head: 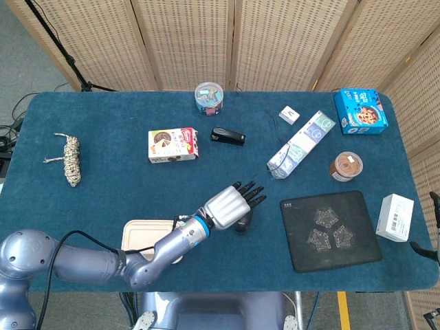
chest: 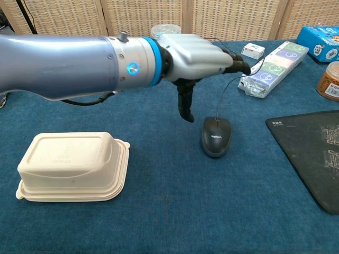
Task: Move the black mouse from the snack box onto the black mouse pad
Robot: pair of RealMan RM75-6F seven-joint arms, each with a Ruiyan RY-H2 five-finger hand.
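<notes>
The mouse (chest: pixel 216 136) lies on the blue counter (chest: pixel 175 211), just left of the mouse pad (chest: pixel 318 153) and not on it. Small white lettering marks its rear, reading Logitech. In the chest view its long axis runs toward and away from the camera, with the cord leading off from the far end toward the counter's back. The left hand (chest: pixel 193 55) hovers above it, fingers (chest: pixel 185 108) spread and holding nothing. The right hand is mostly out of view. The pad bears a small unreadable logo at its corner.
</notes>
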